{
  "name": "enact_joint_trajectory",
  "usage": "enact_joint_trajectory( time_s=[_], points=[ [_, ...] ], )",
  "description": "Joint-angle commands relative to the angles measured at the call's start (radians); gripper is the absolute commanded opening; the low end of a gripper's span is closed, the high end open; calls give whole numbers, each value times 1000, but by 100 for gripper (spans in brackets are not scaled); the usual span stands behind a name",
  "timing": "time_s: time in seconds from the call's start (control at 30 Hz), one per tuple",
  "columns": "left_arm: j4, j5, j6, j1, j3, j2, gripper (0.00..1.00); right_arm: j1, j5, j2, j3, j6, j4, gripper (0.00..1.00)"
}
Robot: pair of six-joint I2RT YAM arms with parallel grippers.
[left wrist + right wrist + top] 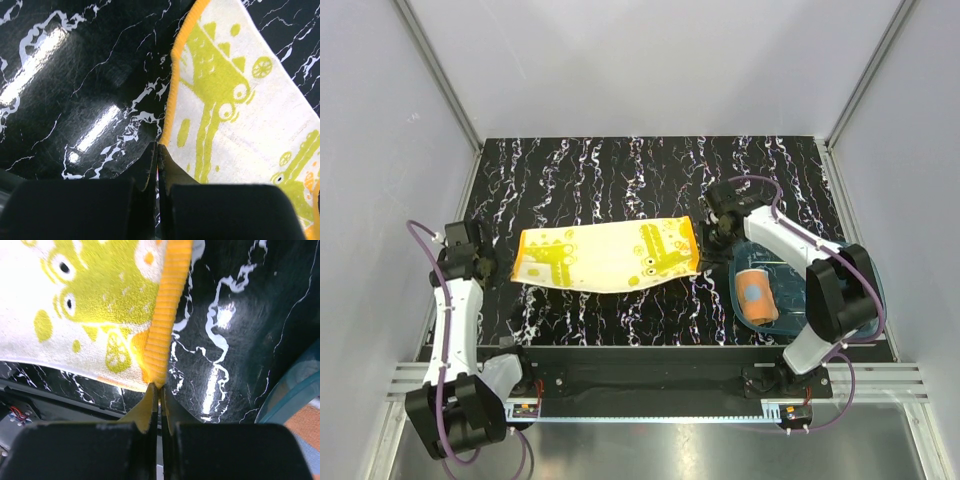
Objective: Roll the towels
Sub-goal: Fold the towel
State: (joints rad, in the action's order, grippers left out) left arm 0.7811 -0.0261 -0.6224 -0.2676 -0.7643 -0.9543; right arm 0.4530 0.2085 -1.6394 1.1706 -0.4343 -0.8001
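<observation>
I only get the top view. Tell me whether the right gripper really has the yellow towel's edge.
Observer: In the right wrist view, the right gripper is shut, with the yellow towel pinched at its orange hem, right between the tips.
Operator: Now check the left one.
Observer: In the left wrist view, the left gripper is shut too, with its tips at the towel's hem. I cannot tell whether any cloth is caught between them.
</observation>
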Motion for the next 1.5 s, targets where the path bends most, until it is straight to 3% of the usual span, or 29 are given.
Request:
enact_joint_trajectory(
  time_s=[0.0, 0.53, 1.17, 1.23, 1.33, 1.47],
  points=[
    [-13, -17, 44, -5, -84, -47, 0, 9, -44, -33, 110, 5, -47, 0],
    [-65, -12, 62, -5, -311, -417, 0, -62, -58, -335, 544, 69, -159, 0],
    [-48, 8, 46, 36, -558, -742, 0, -100, -61, -575, 787, 91, -223, 0],
    [-46, 3, 41, 39, -570, -785, 0, -103, -58, -614, 826, 89, -228, 4],
    [-20, 0, 33, 39, -633, -846, 0, -119, -61, -657, 908, 86, -255, 21],
    [50, 8, 30, 39, -757, -935, 12, -155, -51, -737, 1038, 89, -301, 34]
  ],
)
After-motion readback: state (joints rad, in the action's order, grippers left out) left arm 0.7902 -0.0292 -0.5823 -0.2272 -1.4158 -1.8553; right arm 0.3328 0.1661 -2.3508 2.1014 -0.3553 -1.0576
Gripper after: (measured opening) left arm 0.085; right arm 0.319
